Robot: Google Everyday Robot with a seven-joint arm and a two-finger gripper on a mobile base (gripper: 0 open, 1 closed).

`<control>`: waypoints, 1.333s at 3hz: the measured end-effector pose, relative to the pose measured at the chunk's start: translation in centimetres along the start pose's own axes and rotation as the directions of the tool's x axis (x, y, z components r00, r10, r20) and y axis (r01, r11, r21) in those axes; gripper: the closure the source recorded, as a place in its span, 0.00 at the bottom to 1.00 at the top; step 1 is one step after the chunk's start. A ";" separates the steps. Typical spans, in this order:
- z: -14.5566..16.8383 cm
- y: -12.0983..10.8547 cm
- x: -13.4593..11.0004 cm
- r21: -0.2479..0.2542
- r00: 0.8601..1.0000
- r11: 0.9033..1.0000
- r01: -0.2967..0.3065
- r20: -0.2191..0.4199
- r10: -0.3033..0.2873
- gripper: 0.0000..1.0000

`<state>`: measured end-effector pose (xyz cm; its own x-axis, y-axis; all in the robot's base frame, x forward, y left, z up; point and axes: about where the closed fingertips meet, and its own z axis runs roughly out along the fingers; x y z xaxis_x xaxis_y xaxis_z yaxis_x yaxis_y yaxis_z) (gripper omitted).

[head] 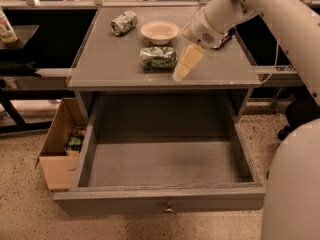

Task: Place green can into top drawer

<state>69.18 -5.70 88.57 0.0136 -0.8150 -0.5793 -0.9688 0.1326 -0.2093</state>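
The drawer stands pulled out and empty nearest the camera, so the drop looks forgiving. The risk I judge there is letting go too close to its left wall, where the can could bounce out toward the box on the floor just beside it. Above it, on the cabinet top, the green can lies on its side near the front edge. My gripper hangs just to its right, tip low over the surface, beside the can and not around it. My gripper is open. A can lying down rolls. A careless nudge could send it over the front edge, or back against the bowl just behind it. A grip across the round wall may also slip. Farther back left lies a silver can, well apart, which I must not take by mistake. My arm comes in from the upper right over the top's back corner, wrist bent downward and leftward toward the can.
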 end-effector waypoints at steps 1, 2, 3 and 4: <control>2.5 -1.4 -0.4 0.006 1.000 1.000 -0.009 0.006 0.009 0.00; 4.1 -2.1 -0.1 0.010 1.000 1.000 -0.025 0.004 0.025 0.00; 5.7 -2.6 0.4 0.001 0.999 0.999 -0.044 0.004 0.044 0.18; 7.2 -3.0 0.8 -0.012 0.999 0.999 -0.053 0.008 0.053 0.39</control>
<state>73.90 -2.66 83.08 -0.0357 -0.8025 -0.5955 -0.9711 0.1687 -0.1691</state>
